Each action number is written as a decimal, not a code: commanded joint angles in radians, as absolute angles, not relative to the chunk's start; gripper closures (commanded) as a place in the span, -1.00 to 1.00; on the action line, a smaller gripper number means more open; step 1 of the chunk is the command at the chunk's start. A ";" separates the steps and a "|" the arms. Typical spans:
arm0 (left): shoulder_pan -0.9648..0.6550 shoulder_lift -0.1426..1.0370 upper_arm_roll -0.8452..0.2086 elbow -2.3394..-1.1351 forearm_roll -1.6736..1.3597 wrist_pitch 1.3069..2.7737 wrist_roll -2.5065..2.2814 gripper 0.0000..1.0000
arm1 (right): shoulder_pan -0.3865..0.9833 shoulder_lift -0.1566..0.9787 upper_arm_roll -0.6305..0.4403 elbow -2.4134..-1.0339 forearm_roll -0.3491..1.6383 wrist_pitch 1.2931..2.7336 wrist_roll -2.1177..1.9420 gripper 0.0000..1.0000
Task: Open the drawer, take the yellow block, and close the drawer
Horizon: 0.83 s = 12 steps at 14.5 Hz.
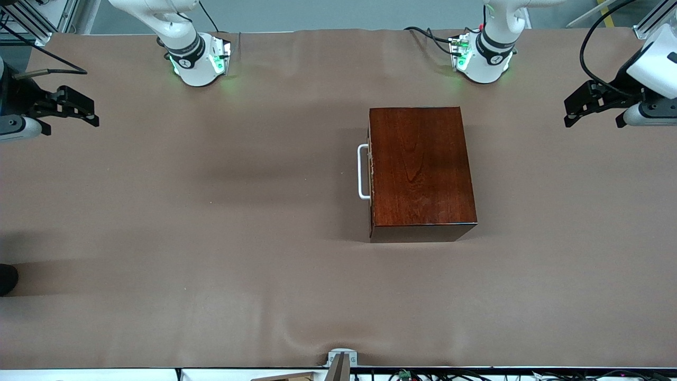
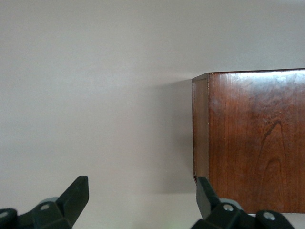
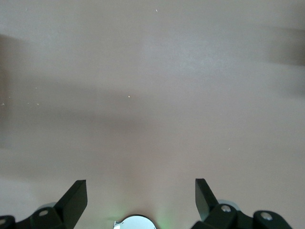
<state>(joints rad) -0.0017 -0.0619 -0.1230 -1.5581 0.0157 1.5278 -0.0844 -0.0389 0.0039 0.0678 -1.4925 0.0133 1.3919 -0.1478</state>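
Note:
A glossy dark reddish-brown wooden box (image 1: 420, 166) stands on the table, nearer the left arm's end. Its drawer (image 1: 371, 174) is shut, and its white U-shaped handle (image 1: 363, 172) faces the right arm's end. The yellow block is hidden. My left gripper (image 1: 592, 119) hangs open and empty over the table's edge at the left arm's end. In the left wrist view the left gripper (image 2: 143, 188) stands open, with a corner of the box (image 2: 257, 143) past one finger. My right gripper (image 1: 71, 126) waits open and empty over the table's other end; the right wrist view shows it (image 3: 141, 191) over bare cloth.
A brown cloth covers the table (image 1: 211, 222). The arm bases (image 1: 198, 61) (image 1: 484, 58) stand along the edge farthest from the front camera. A small metal bracket (image 1: 341, 360) sits at the nearest edge. A dark object (image 1: 6, 279) shows at the right arm's end.

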 commanded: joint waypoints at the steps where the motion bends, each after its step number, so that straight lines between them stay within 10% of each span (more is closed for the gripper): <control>1: 0.009 -0.058 -0.127 -1.543 0.021 1.511 -0.083 -1.00 | -0.057 -0.026 0.078 -1.522 0.017 1.396 -0.155 -1.00; 12: -0.034 0.015 -0.268 -1.508 0.020 1.519 -0.234 -1.00 | -0.057 -0.026 0.077 -1.523 0.017 1.396 -0.155 -1.00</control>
